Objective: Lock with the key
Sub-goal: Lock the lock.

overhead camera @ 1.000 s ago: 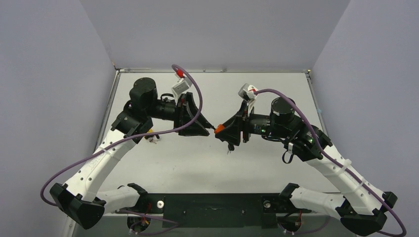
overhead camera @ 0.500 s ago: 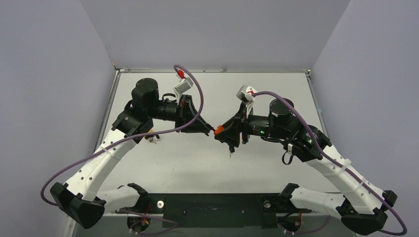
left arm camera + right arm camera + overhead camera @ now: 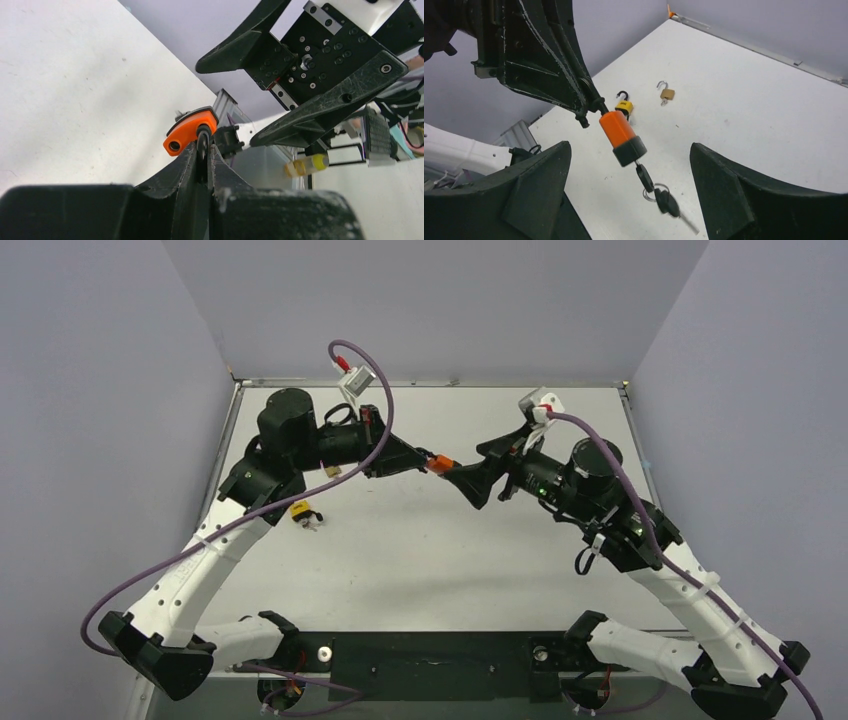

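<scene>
Dangling from the closed left gripper, the orange padlock is ahead of the wide-open right gripper.

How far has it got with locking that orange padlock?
Done: the left gripper holds the orange padlock in the air by its shackle, and the key sits in its underside, key ring dangling. In hand: the right gripper is open, straddling the lock without touching it. Left: grip the key and turn it. Whether the shackle is pushed home is hidden in the grip.
</scene>
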Available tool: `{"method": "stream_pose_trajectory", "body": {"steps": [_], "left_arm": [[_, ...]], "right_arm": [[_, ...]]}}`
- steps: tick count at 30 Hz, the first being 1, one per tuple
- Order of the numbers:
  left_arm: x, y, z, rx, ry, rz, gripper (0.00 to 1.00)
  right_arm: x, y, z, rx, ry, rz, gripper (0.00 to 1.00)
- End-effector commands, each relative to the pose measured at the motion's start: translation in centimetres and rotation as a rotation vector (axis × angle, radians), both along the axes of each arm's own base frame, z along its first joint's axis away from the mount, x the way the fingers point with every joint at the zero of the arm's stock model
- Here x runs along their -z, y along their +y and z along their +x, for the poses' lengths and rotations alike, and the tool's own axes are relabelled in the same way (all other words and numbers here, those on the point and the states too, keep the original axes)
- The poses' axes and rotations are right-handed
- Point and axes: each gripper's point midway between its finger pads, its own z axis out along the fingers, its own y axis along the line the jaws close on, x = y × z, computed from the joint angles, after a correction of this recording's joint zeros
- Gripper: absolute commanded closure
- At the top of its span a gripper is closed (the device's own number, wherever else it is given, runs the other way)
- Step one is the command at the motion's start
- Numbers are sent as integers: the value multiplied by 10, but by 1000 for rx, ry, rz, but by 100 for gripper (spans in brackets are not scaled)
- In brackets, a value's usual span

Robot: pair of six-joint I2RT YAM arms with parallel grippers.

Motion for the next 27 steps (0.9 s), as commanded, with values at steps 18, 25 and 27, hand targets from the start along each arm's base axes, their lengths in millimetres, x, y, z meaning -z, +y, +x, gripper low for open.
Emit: {"method": "stream_pose_trajectory", "body": {"steps": [18,25,27], "left_arm": [[-150,29,-22,-138,-88,-256,100],[-157,33,-24,-148,-102,-272,100],[-158,33,-24,-142,-105,-278,100]], "right_arm": [[-154,30,-35,-418,-263,414,40],[-153,32,-45,-446,-242,456,56],[-147,35,-43,-437,-229,444,56]]}}
